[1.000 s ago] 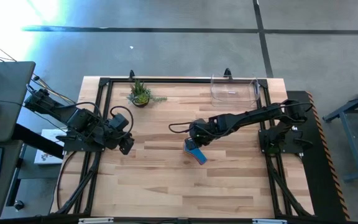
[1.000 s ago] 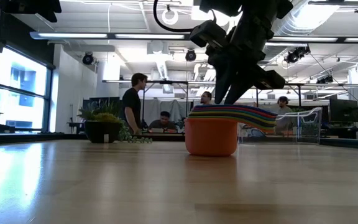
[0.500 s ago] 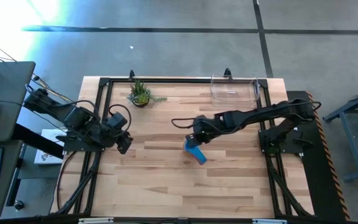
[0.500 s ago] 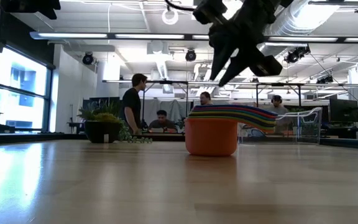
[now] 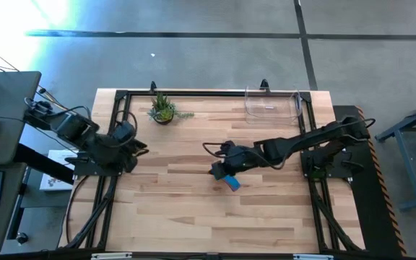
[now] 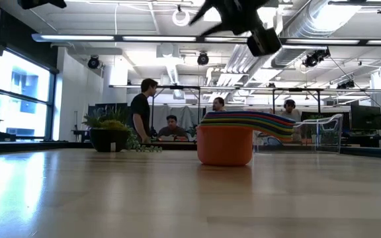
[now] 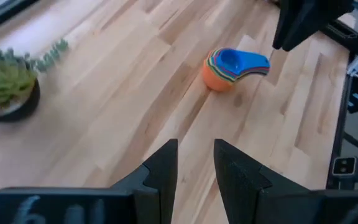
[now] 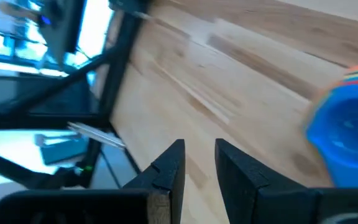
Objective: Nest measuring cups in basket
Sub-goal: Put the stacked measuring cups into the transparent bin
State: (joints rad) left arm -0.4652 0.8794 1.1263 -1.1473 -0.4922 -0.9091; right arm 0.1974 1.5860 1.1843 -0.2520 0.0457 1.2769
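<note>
The right tool (image 5: pixel 219 170) hangs above the middle of the tabletop (image 5: pixel 193 209), its two fingers (image 8: pixel 166 168) set a narrow gap apart and holding nothing. Just beside it stands the stack of measuring cups (image 5: pixel 230 180), nested one inside another, the blue cup (image 7: pixel 235 60) uppermost and the orange-red one (image 6: pixel 224 145) at the bottom, resting on the wood with the handles fanned to one side. The clear basket (image 5: pixel 271 104) sits well apart at the far edge of the tabletop, no cups in it. A potted plant (image 5: pixel 163 109) stands along that same edge. The left tool (image 5: pixel 137 148) waits at the left side, fingers (image 7: pixel 163 171) slightly parted and empty.
</note>
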